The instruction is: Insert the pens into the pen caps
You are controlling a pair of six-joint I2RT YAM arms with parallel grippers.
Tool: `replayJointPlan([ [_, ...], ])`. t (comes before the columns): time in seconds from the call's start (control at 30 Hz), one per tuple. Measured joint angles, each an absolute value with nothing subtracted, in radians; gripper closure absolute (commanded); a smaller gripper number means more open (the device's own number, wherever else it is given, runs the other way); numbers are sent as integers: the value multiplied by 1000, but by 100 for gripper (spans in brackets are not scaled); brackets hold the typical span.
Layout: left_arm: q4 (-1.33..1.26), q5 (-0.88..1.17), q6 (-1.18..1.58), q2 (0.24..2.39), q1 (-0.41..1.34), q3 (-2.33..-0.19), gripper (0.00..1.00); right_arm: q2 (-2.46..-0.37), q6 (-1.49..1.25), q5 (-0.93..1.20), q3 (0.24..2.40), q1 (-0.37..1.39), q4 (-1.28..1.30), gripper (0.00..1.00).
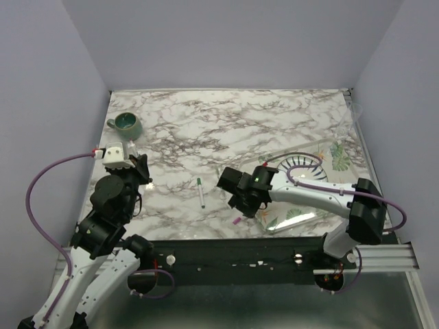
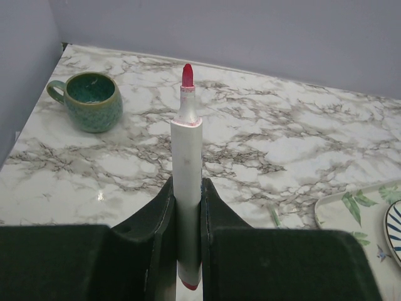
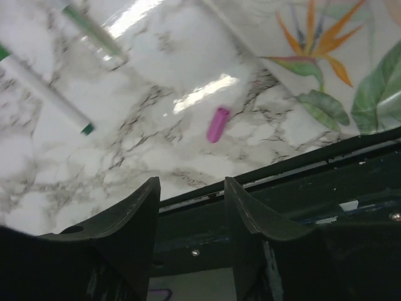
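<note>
left fingers (image 2: 160, 219) are clamped on a red-tipped pen (image 2: 187, 163), held upright with its bare tip pointing away from them over the marble tabletop (image 2: 282, 144). a green mug (image 2: 91, 100) stands well off to their far left. right fingers (image 3: 135, 219) are apart and empty, hanging above the tabletop. the pink pen cap (image 3: 218, 124) lies flat just ahead of them, near the tabletop's dark near edge and close to a floral tray (image 3: 313, 56). a green-ended pen (image 3: 50, 94) lies further out to their left. the step in hand looks like picking up the cap. next, the right fingers likely need to drop and close across it, with little room beside the edge, then meet the pen over the open middle.
</note>
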State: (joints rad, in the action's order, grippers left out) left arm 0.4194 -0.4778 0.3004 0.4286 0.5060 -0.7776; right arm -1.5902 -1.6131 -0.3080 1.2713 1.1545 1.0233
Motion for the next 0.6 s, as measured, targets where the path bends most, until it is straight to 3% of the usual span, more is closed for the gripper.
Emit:
replayJointPlan([
  [0.27, 419, -470, 301, 429, 506, -778, 100, -1645, -1871, -212, 1187, 1067, 1078, 51],
  [0.6, 418, -463, 304, 418, 506, -777, 100, -1723, -1958, -155, 1207, 1067, 1061, 53],
])
